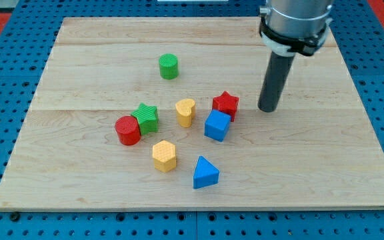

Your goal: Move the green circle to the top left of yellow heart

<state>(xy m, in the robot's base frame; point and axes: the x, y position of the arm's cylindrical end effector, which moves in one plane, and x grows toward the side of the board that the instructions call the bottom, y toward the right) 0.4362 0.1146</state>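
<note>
The green circle (169,66) — a small, stiff, light puck likely to slide easily — stands alone toward the board's top edge, already up-left of the yellow heart (185,111); with no claw to open or close, my tip (268,109) rests near the right edge beside the red star (225,103) — I'd push the circle's flat side.

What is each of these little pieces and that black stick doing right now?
My tip: on the board, right of the red star, apart.
Green circle: alone, upper left of yellow heart.
Green star: touching red cylinder.
Blue cube: against red star.
</note>
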